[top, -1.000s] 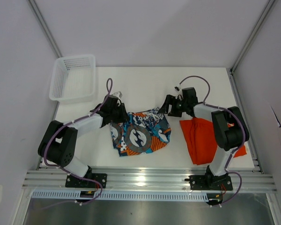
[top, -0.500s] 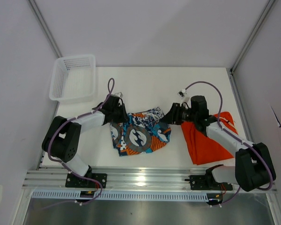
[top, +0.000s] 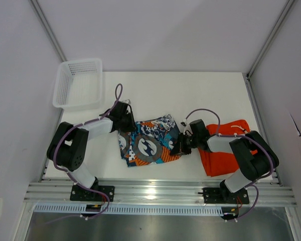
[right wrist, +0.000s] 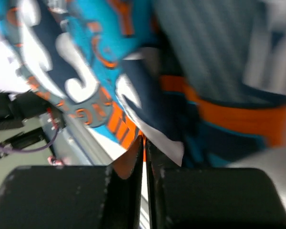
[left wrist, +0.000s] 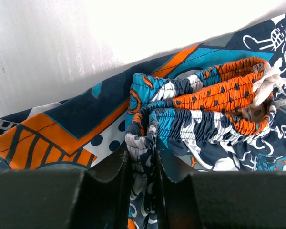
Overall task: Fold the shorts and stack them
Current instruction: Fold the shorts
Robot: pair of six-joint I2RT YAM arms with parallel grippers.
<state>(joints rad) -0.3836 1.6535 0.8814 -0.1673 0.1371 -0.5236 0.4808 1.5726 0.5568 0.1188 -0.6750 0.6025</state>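
Both clamped on patterned shorts [top: 150, 143]: left end effector [left wrist: 142, 160] at waistband [left wrist: 205, 102], right end effector [right wrist: 144, 148] at edge opposite waistband; best lift evenly, fabric taut.

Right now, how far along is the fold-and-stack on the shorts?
Done: the plain bright orange fabric shorts lie flat and roughly squared on the right, looking folded. In hand: the patterned blue-and-orange fabric shorts lie rumpled at centre, left jaws pinching the elastic waistband, right jaws apparently closed on the near right edge. Left: finish that fold, then stack the two pairs, which lie side by side.
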